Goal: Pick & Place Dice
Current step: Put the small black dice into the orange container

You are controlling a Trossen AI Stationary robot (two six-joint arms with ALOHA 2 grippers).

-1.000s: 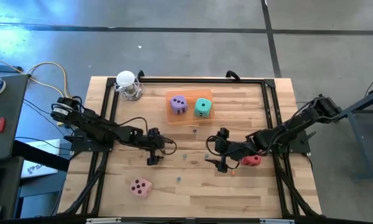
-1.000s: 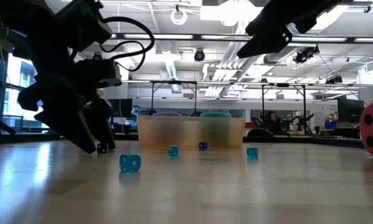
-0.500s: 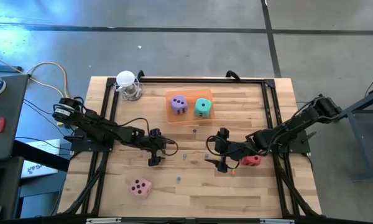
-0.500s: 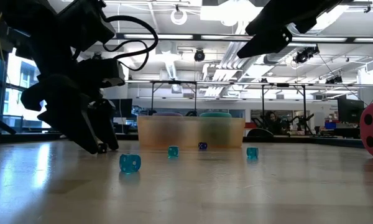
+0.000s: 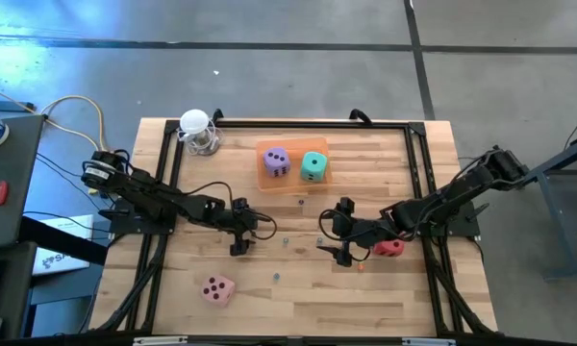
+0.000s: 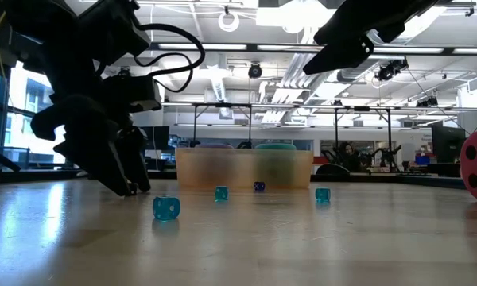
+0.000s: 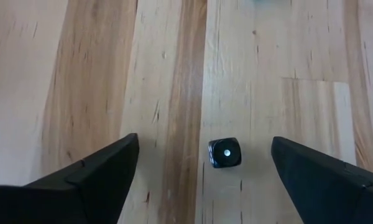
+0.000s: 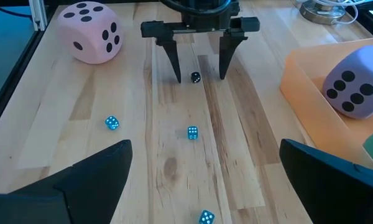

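Four big dice show. The purple die [image 5: 276, 161] and the teal die [image 5: 313, 165] sit in the shallow orange tray [image 5: 264, 180]. The pink die [image 5: 217, 288] lies near the table's near edge, and the red die [image 5: 391, 247] lies right of centre, under my right arm. My left gripper [image 5: 241, 230] is open and points down at the table. Its fingers stand on either side of a tiny black die [image 7: 224, 152] without touching it. My right gripper [image 5: 336, 234] is open and hovers left of the red die, facing the left gripper [image 8: 199, 78].
Several tiny blue dice [image 8: 192, 132] lie scattered on the wood between the two grippers and show in the low view [image 6: 166, 208]. A white round object [image 5: 197, 128] stands near the table's far left corner. Black rails frame the table's edges.
My left gripper has edged a little toward the table's right and still stands around the tiny black die. The big dice have kept their places.
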